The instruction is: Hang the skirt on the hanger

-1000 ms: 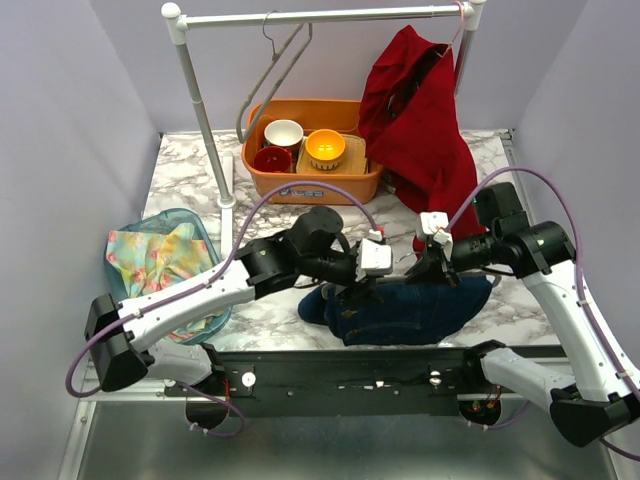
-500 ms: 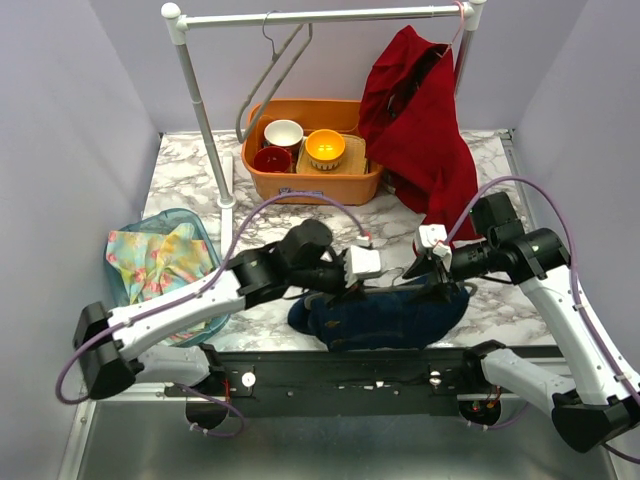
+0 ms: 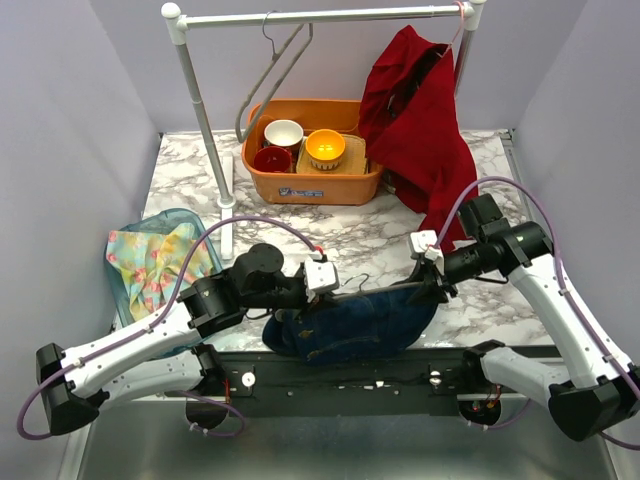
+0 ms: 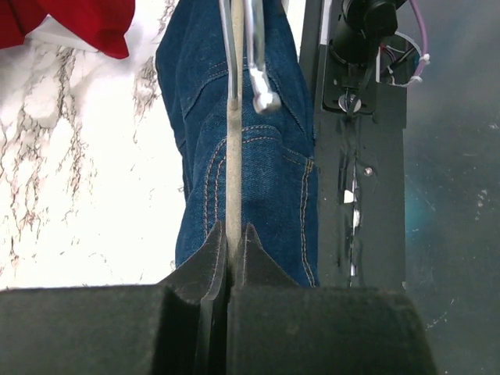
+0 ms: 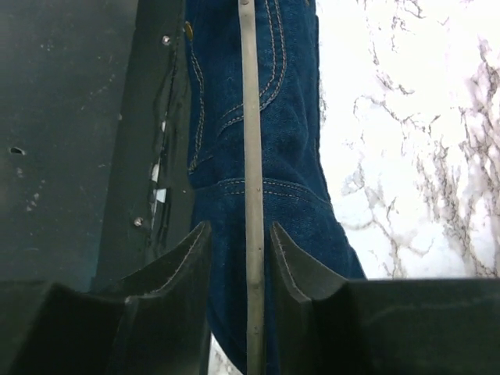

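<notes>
The left arm has drawn leftward along the near edge of the white marbled counter, and the dark blue denim skirt has moved that way with it. It now hangs bunched lengthwise from the held hanger, in the air above about the middle of the near edge, near the black mounting bar that carries the arm bases.

The thin grey metal hanger lies along the top of the skirt, its wire running over the denim from one arm to the other. Its curled hook end shows above the pocket stitching in the left wrist view. The left fingers are pinched together on one end of the wire with no gap showing. The right fingers stand narrowly apart at the skirt's other end, and the wire passes between them with space on either side, so they do not clamp it.

At the far right corner a red garment hangs from the white clothes rail, its hem reaching the counter. A spare grey hanger hangs from the same rail. An orange plastic basin sits at the middle of the far edge and holds a white, a red and an orange bowl. At the left edge a teal tub holds a floral cloth.
</notes>
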`<action>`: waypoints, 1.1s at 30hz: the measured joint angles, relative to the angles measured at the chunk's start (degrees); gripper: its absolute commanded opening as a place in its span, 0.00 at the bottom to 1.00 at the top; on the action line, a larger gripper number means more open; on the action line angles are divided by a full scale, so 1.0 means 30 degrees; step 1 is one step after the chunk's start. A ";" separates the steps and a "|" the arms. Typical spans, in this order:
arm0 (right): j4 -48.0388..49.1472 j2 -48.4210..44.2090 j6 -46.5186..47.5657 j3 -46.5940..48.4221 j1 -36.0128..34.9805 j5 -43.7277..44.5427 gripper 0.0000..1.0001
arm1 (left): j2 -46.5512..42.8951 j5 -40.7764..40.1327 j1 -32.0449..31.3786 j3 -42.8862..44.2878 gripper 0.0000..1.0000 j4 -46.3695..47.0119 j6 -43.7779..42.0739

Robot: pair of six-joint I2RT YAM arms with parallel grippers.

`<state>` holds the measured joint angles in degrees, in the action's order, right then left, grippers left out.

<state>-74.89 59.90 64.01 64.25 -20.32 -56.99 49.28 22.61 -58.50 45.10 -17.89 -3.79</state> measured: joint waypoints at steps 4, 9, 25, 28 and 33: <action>-0.0029 0.0182 0.0029 0.0058 0.0007 -0.0029 0.01 | -0.0284 -0.0124 0.0007 -0.0364 0.00 0.0321 0.0197; 0.0357 0.0015 -0.1494 0.0525 -0.0015 0.0277 0.01 | -0.1209 -0.0889 -0.0066 -0.1326 0.54 0.1705 0.0561; 0.4510 -0.1559 -1.3726 0.7555 0.0313 0.6637 0.01 | -1.1395 -1.2458 0.0102 -0.2703 0.98 0.3927 -0.0204; 0.4809 -0.0503 -1.5220 0.9588 0.0342 0.8131 0.01 | -1.1584 -1.2728 0.0102 -0.3883 0.99 0.3337 0.0073; 0.6186 0.1712 -1.7456 1.2517 0.0401 1.0163 0.01 | -1.0819 -1.2823 0.0102 -0.4466 0.99 0.1617 0.0277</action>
<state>-56.34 65.04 11.64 101.80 -19.11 -26.50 16.82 -15.86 -58.19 31.70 -13.04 -2.96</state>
